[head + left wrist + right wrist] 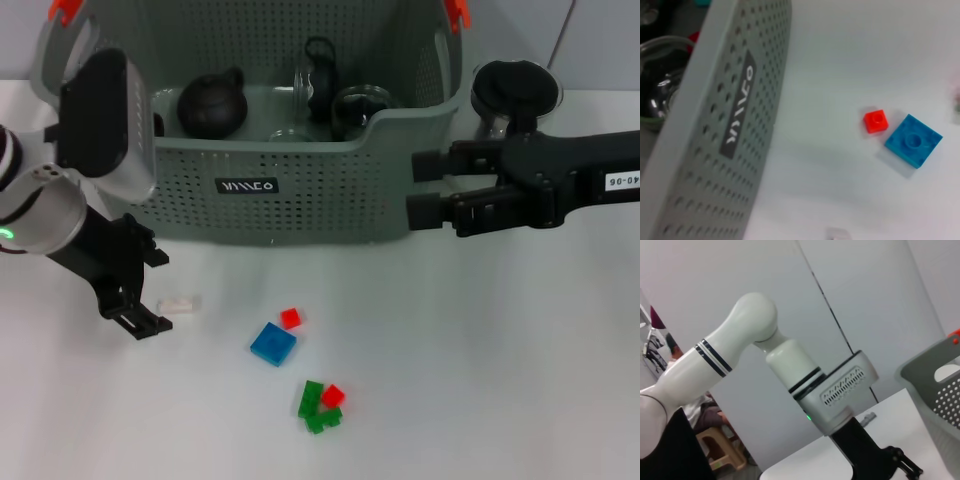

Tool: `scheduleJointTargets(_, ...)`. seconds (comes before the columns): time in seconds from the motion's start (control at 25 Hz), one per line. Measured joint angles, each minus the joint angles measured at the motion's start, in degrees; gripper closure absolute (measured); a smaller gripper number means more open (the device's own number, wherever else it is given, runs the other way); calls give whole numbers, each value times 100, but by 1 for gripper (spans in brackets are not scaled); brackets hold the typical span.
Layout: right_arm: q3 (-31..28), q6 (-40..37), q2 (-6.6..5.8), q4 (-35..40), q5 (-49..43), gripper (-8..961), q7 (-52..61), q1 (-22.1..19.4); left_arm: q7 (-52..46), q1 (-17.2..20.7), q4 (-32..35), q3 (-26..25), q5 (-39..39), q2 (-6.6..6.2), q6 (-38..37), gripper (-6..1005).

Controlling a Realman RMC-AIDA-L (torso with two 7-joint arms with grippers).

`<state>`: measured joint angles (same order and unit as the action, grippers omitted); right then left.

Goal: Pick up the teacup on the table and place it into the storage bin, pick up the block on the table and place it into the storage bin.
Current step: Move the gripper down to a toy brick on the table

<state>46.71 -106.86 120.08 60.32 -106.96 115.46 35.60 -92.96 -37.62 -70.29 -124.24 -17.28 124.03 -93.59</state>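
Storage bin: we see the large grey perforated plastic basket [300, 190] at the table's rear, holding a dark round teapot [212, 104] and glassware.
Table: our white tabletop [480, 380] lies open in front of the basket.
Right gripper: our right gripper [412, 190] hovers just beside the basket's right front corner, jaws parted, holding nothing.
Left gripper: our left gripper [140, 290] hangs low near the basket's left front, jaws spread, empty, beside a small clear block [180, 304].
Blocks: a flat blue square block [273, 344] sits beside a small red block [291, 318]; a green-and-red cluster [320, 404] sits nearer us.
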Motion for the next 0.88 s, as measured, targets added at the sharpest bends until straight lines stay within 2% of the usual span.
scheduleJointTargets(0.72, 132, -53, -4, -82, -18, 7, -48, -71, -324, -239, 864, 382, 30, 12, 530, 159)
scheduleJointTargets(0.88, 267, -101, -44, -82, -87, 6, -124, -104, -385, -295, 1016, 426, 97, 13, 702, 159)
